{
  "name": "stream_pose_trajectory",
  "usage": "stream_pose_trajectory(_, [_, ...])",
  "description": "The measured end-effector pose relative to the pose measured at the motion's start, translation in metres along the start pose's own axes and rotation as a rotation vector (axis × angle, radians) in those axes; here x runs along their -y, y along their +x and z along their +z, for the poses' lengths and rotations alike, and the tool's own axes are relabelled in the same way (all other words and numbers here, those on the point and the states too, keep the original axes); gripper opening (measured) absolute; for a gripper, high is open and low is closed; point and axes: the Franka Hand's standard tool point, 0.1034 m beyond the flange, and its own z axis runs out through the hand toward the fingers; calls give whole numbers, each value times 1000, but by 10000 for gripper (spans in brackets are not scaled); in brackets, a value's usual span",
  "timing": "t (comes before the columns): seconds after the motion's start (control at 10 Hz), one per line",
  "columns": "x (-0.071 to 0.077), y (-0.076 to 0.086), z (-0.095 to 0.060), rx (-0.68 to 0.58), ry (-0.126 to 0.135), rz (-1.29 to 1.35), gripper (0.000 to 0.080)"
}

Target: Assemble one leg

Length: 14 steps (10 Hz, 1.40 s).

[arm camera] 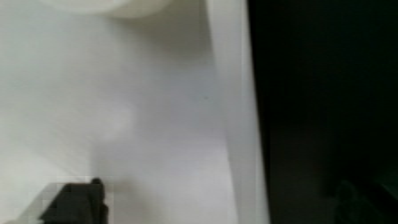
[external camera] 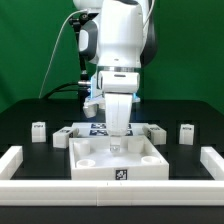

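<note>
One blocky white leg [external camera: 38, 130], dark-tagged, stands at the exterior view's left. The gripper [external camera: 118, 140] grasps nothing.

No words, brands or numbers can be read. The only signs are black-and-white square tags, one on the front wall of the white tray [external camera: 88, 168], others on the board behind it and on several legs — patterns too small to make out.

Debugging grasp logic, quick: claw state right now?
Claw: open, fingertips set wide apart astride a wall of the white tray-like part, holding nothing.
</note>
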Motion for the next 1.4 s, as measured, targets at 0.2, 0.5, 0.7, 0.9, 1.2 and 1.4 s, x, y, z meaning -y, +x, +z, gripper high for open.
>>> stream_pose_trajectory(0.2, [0, 0, 0, 0, 0, 0, 560])
stream_pose_trajectory(0.5, [0, 0, 0, 0, 0, 0, 216])
stream_pose_trajectory(0.7, [1, 0, 0, 0, 2, 0, 68])
stream_pose_trajectory(0.9, [1, 1, 0, 0, 3, -1, 61])
stream_pose_trajectory(1.2, [1, 1, 0, 0, 3, -1, 61])
stream_pose_trajectory(1.4, [1, 1, 0, 0, 3, -1, 61])
